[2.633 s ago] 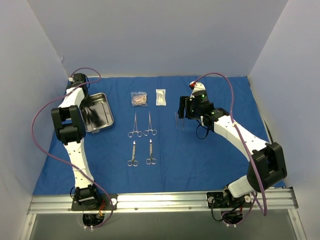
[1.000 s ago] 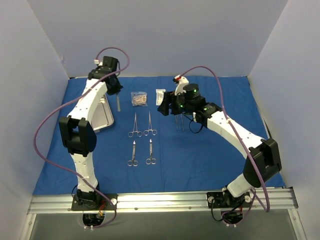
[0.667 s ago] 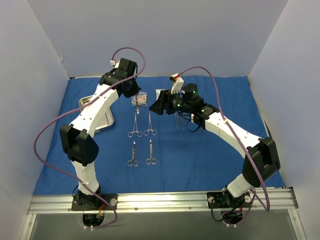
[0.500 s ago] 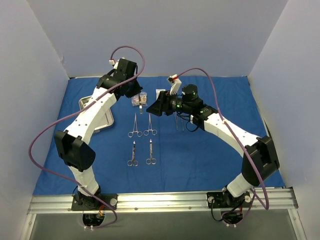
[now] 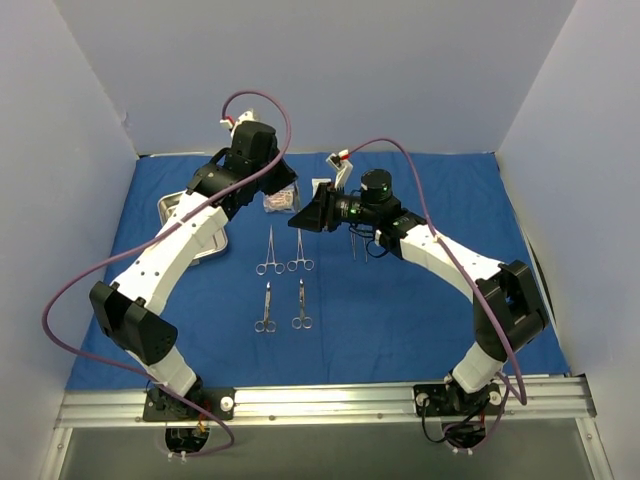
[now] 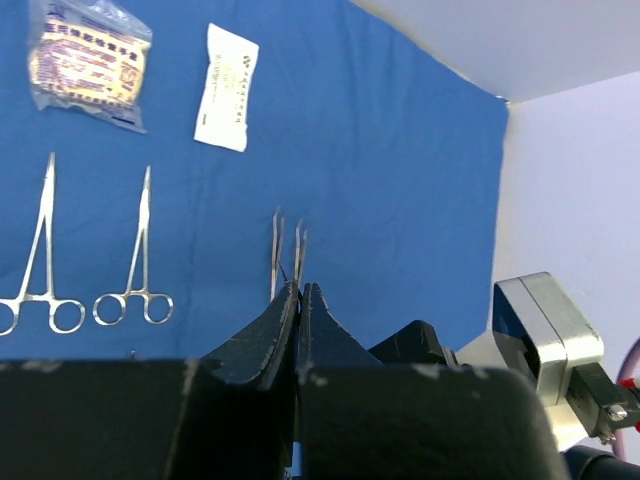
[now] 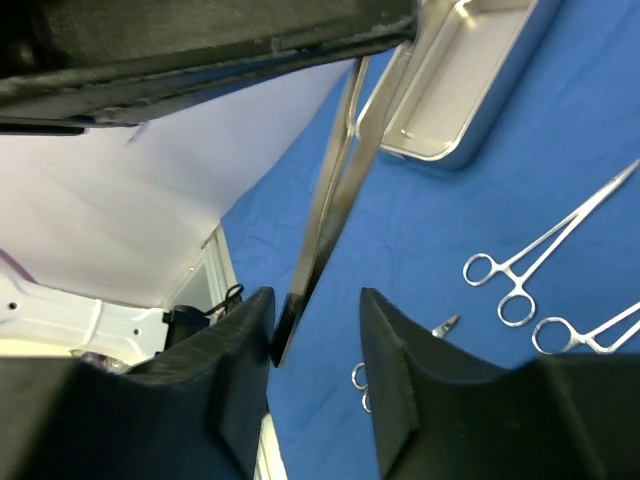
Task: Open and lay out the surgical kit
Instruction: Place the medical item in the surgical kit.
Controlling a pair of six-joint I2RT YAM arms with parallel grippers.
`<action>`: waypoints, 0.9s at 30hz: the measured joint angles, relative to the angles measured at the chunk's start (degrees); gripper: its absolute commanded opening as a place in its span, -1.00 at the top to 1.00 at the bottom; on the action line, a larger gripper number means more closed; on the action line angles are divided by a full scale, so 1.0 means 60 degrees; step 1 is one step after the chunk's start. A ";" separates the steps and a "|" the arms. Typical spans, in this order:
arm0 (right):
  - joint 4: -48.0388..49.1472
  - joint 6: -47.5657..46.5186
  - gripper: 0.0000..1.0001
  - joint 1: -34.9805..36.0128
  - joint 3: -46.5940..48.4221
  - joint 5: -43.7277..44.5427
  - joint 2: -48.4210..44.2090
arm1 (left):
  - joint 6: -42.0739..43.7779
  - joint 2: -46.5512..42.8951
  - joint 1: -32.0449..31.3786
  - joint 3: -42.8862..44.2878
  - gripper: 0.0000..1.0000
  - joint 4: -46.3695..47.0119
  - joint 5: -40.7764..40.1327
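**Top external view.** The blue cloth [image 5: 430, 310] lies open across the desk [image 5: 330, 452], reaching from the left edge to the right edge. The following items rest on it:
- The steel tray [image 5: 168, 204] sits toward the far left corner.
- The two packets [image 5: 321, 186] lie at the middle of the far edge.
- The four scissor-like instruments [image 5: 270, 252] lie in two rows at the centre.
- The two tweezers [image 5: 358, 243] lie just right of the instruments.

The left end effector [image 5: 278, 192] and the right end effector [image 5: 297, 220] face each other, tips close together, above the far centre near the packets. The third tweezer is too thin to resolve in this view.

**Left wrist view.** The left end effector [image 6: 298, 292] is clenched, with its pads pressed together. Whatever sits between the pads cannot be made out here. The two tweezers [image 6: 287, 252] lie on the cloth beyond it.

**Right wrist view.** The held tweezer [image 7: 335, 180] hangs from the dark body of the left end effector at the top, so the left end effector is grasping it. The right end effector [image 7: 315, 305] is released, with its fingers [image 7: 240, 380] spread. The free tip of the held tweezer sits inside the gap, close to the finger on the picture's left. Contact between tip and finger cannot be confirmed. The long axis of the held tweezer runs roughly in line with the right fingers.

**Judgement.** This is a transfer to the right arm, which is nearer the laid tweezers. The tip should be centred in the gap before the right end effector closes.
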 measured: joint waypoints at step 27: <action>0.1486 0.1392 1.00 -0.0605 -0.0229 -0.1220 -0.0018 | 0.0805 -0.1002 0.1086 -0.2055 -0.83 0.3140 0.2656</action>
